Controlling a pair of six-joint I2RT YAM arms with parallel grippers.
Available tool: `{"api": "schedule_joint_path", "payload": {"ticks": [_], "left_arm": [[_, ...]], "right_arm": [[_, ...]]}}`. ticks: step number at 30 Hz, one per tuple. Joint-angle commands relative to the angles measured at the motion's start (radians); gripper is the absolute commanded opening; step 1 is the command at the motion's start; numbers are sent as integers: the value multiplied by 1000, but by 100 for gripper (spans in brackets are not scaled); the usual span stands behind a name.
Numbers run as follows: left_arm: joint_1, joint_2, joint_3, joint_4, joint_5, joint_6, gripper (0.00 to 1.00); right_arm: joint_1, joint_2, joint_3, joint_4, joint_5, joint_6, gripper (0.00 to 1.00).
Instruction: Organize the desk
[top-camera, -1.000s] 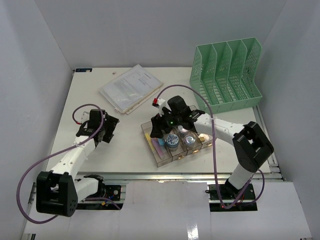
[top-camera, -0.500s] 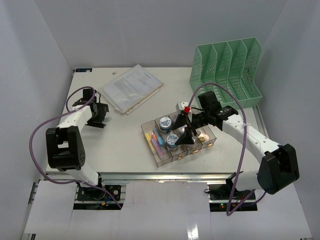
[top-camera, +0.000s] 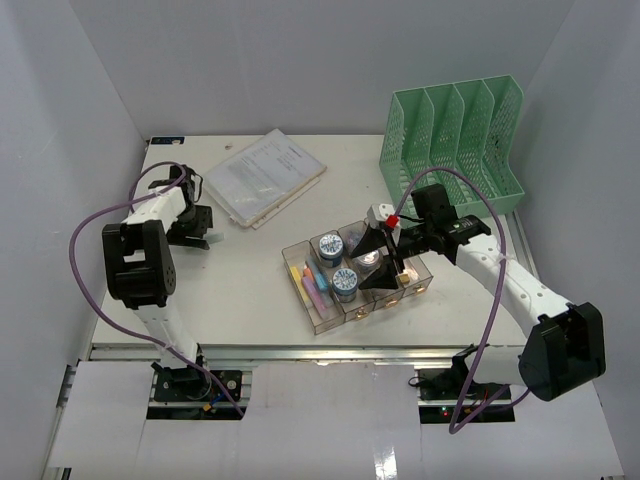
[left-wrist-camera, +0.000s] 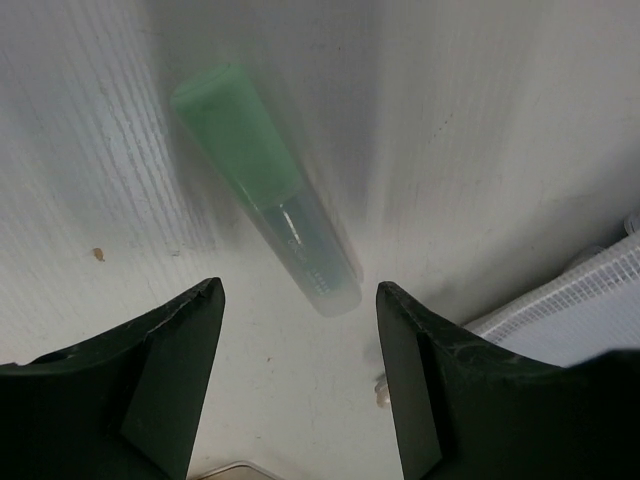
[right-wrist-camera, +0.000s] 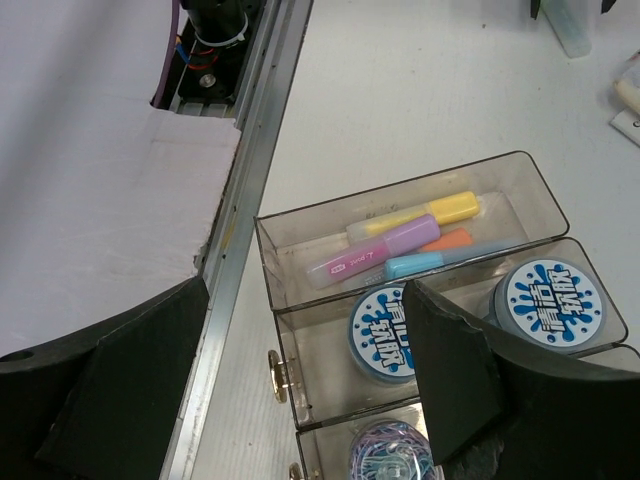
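Your left end effector (left-wrist-camera: 300, 288) is spread wide over the green-capped highlighter (left-wrist-camera: 262, 180), which lies flat near the left edge of the white bench (top-camera: 250, 275) spanning beneath both arms. Reach forward until the fingers straddle mid-barrel, square the wrist across it, then lower and close. The right end effector (right-wrist-camera: 308, 290), also spread, hangs over the clear tray (right-wrist-camera: 390, 187).

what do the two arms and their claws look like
Both arms are white tubular links joined by chunky black joint housings: left arm, right arm. A purple cable loops loosely along each. Each claw has two wide, flat black fingers: left claw, right claw. A small red part sits near the right wrist.
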Motion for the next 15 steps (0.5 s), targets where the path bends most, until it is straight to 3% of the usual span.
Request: {"api": "schedule_joint_path", "payload": {"ticks": [1, 12, 15], "left_arm": [[7, 71, 101, -127, -37, -32, 72], [19, 171, 182, -187, -31, -32, 71], [24, 172, 158, -173, -23, -23, 65]], "right_arm": [[-24, -34, -10, -8, -45, -21, 85], [-61, -41, -17, -9, -67, -19, 85], [-66, -41, -17, -9, -70, -17, 85]]}}
